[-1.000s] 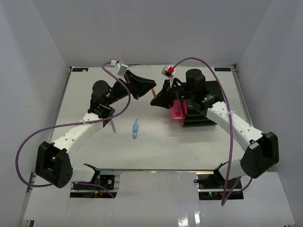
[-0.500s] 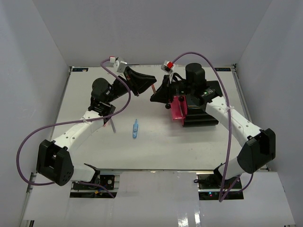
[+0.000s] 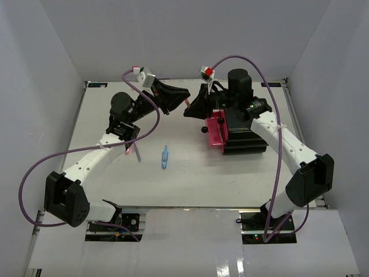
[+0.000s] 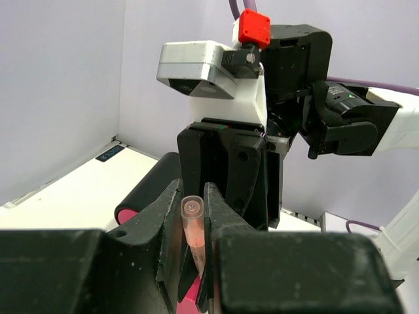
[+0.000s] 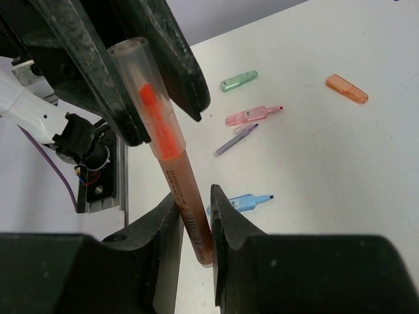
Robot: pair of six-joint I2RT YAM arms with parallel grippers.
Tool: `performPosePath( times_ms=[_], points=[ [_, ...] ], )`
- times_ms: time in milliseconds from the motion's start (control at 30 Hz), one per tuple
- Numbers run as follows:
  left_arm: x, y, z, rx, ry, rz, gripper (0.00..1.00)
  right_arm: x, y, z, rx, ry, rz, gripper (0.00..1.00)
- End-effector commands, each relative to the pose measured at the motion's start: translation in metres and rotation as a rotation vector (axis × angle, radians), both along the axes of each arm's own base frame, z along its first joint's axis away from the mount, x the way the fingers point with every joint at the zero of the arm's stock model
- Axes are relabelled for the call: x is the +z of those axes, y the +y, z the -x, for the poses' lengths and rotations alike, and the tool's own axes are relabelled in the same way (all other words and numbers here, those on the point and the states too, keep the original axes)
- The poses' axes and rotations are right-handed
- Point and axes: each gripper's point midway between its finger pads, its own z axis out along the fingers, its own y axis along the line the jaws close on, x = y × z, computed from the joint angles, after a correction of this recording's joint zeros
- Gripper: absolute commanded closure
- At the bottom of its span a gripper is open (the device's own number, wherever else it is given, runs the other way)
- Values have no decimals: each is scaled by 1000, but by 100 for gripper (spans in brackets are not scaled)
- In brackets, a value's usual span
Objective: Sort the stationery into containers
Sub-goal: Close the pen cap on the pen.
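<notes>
L gripper [image 4: 192,199], R gripper [image 5: 194,206] both clamped on salmon pen [image 5: 162,127] midair, pink drawer [image 3: 217,133] beside, lt-blue piece [image 3: 165,157] on table [image 3: 202,180]

Reaching inward, left gripper [image 4: 192,199] and right gripper [image 5: 194,201] meeting tip to tip, both pinched on one salmon pen [image 5: 165,147]

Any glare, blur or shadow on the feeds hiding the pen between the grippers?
Top external: even soft light, faint shadows, but the salmon pen is tiny. Left wrist: the near fingers are dark and blurred; the pen end is clear. Right wrist: pen sharp, no glare, loose stationery behind legible.
</notes>
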Motion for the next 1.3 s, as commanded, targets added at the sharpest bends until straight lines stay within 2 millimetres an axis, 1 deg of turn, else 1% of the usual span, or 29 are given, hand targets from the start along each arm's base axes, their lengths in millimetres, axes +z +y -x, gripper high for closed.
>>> performPosePath(
  times_ms=[0,167,300,367,433,467,500,533,567,600,633,667,700,800,833,867,900,933,1000,1033,1133,1167,1267],
  points=[
    [-178,-22,118,-564,639,-367,100,239,-41,3,-166,-685,-461,92],
    [-178,-29,123,-600,638,-376,100,242,-40,5,-157,-690,-475,92],
    [-184,-29,122,-596,648,-386,100,247,-42,8,-152,-708,-477,92],
    [-183,-29,121,-585,640,-386,100,246,-42,7,-153,-703,-471,92],
    [-177,-30,117,-570,622,-381,100,244,-43,9,-153,-699,-468,92],
    [-173,-31,115,-561,609,-378,100,233,-41,6,-152,-679,-455,92],
    [-169,-32,113,-551,596,-374,100,229,-41,5,-153,-667,-453,92],
    [-160,-35,107,-530,570,-366,100,224,-40,5,-153,-653,-451,92],
    [-156,-35,103,-516,556,-360,100,222,-41,8,-149,-652,-455,92],
    [-151,-36,100,-506,539,-354,100,210,-39,5,-149,-623,-441,92],
    [-148,-37,93,-478,532,-348,100,205,-39,4,-149,-611,-435,92],
    [-139,-38,87,-465,506,-337,100,202,-40,5,-150,-603,-430,92],
    [-137,-39,84,-456,499,-332,100,190,-38,3,-151,-579,-417,92],
    [-123,-42,75,-435,463,-306,100,178,-38,4,-154,-555,-399,92],
    [-120,-42,72,-429,456,-300,100,168,-38,1,-157,-539,-385,92],
    [-115,-43,69,-421,445,-291,100,165,-39,2,-159,-535,-381,92],
    [-114,-42,67,-414,445,-288,100,160,-39,2,-160,-525,-373,92],
    [-113,-42,63,-402,445,-283,100,151,-38,0,-164,-512,-360,91],
    [-108,-40,59,-391,439,-268,100,147,-40,0,-174,-505,-353,90],
    [-105,-41,57,-386,429,-260,100,141,-40,0,-175,-495,-346,89],
    [-104,-39,53,-371,433,-249,100,132,-39,-1,-174,-473,-331,86],
    [-103,-39,52,-369,428,-244,100,127,-38,-3,-176,-461,-323,83],
    [-104,-38,52,-368,427,-239,100,118,-39,-5,-186,-443,-311,80]
  ],
)
